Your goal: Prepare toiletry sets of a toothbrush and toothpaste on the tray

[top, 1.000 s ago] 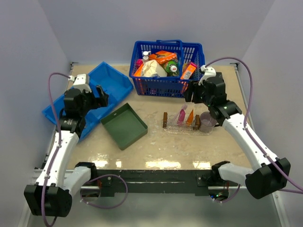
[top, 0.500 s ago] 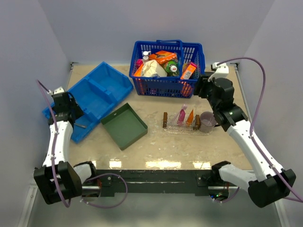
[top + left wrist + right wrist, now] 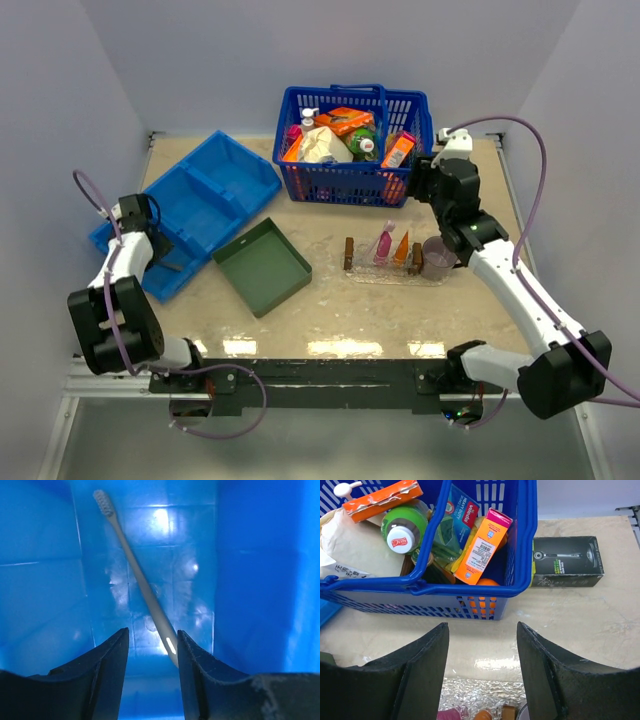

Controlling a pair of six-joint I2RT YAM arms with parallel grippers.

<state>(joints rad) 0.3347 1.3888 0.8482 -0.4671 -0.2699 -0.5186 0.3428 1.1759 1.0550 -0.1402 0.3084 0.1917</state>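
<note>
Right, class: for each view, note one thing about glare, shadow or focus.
Top external: evenly lit, with a glare strip along the table's near edge. Left wrist: bright hotspots on the bin floor, toothbrush sharp. Right wrist: basket crisp, with a sheen on the table below it.

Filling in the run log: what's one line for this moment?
left gripper open over toothbrush in blue bin | right gripper open, empty, facing basket | toothpaste on tray
</note>
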